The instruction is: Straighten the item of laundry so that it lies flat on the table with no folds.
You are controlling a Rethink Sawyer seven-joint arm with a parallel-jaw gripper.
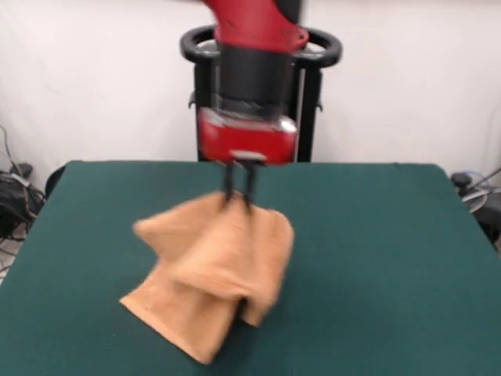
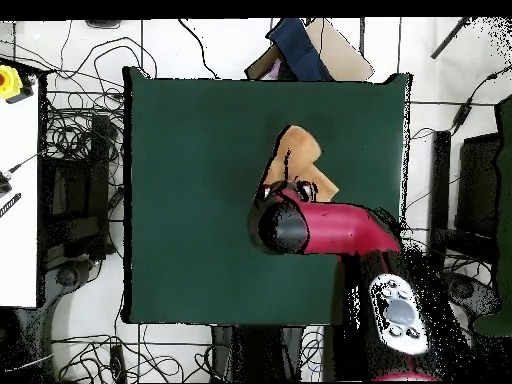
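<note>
The orange-tan towel [image 1: 211, 274] hangs from my gripper [image 1: 239, 198], bunched and folded, with its lower corner resting on the dark green table [image 1: 376, 258]. My gripper is shut on the towel's top edge, lifting it above the table's middle. In the overhead view the towel [image 2: 297, 158] shows beyond the red arm [image 2: 330, 228], which covers the gripper and part of the cloth. The table [image 2: 190, 200] spreads wide around it. No tag or band stripes show.
The robot's black pedestal [image 1: 309, 86] stands behind the table's far edge. Cables and equipment [image 2: 75, 180] lie on the floor beside the table. A white bench [image 2: 18, 200] stands at the overhead view's left.
</note>
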